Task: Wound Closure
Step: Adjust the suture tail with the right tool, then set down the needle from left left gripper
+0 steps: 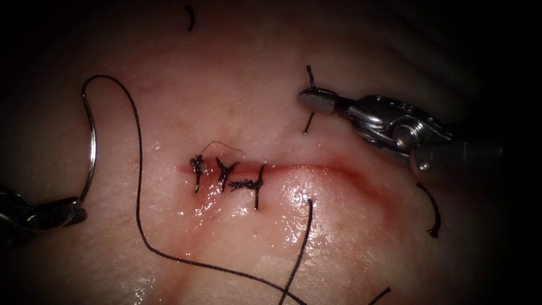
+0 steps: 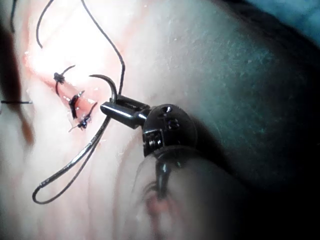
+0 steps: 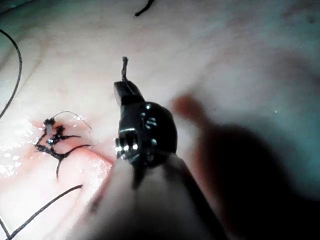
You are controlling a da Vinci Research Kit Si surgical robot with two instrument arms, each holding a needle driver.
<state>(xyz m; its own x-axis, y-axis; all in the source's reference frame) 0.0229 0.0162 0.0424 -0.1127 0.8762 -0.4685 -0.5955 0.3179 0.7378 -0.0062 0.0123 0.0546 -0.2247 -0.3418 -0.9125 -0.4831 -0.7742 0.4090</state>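
Note:
The tissue (image 1: 237, 85) has a level cut (image 1: 327, 169) with three dark stitches (image 1: 226, 174) at its left end. At the far left, my left tool (image 1: 69, 210) is shut on the curved needle (image 1: 92, 148) near one end. The needle arcs up free of the tissue, and its other end carries the long thread (image 1: 139, 186). In the left wrist view the same tool (image 2: 107, 109) grips the needle (image 2: 80, 155), with a short hooked end past the jaws. My right tool (image 1: 309, 99) (image 3: 125, 92), above the cut, is shut on a short piece of thread (image 1: 310, 72).
Red fluid wets the tissue around the cut (image 1: 282, 197). A loose thread end (image 1: 305, 231) lies below the cut. Cut ends of thread lie at the top (image 1: 190, 17), at the right (image 1: 433, 212) and at the lower edge (image 1: 381, 293).

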